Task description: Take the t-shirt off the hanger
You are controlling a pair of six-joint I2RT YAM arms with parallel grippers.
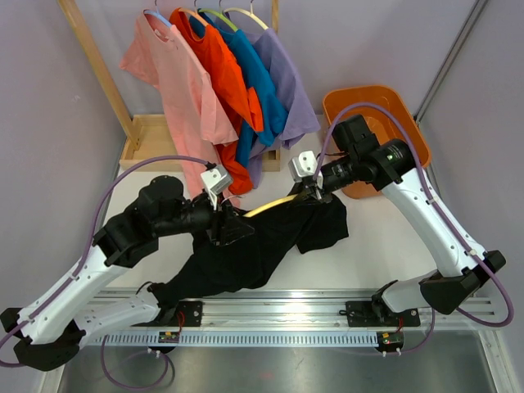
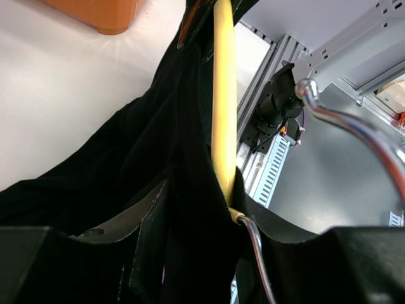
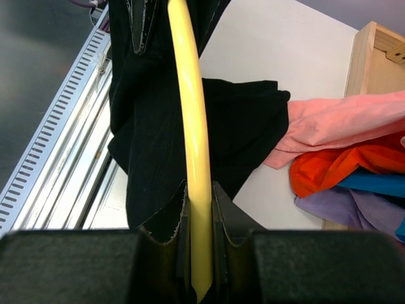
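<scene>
Fabric looks light and limp; pinch the t-shirt (image 1: 246, 262) just under the left hand (image 1: 224, 224), its grip unclear, while the right hand (image 1: 313, 195) clamps the hanger (image 3: 193, 158).

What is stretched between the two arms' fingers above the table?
A yellow hanger, with the black t-shirt draped over it, as the top view shows.

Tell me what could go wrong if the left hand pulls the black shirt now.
The metal hook juts just beside folds of the black t-shirt at the left hand; cloth may snag on it. The right hand pinches only the thin yellow hanger, so a hard tug might twist it loose. The hanging pink shirt is close and could get caught.
</scene>
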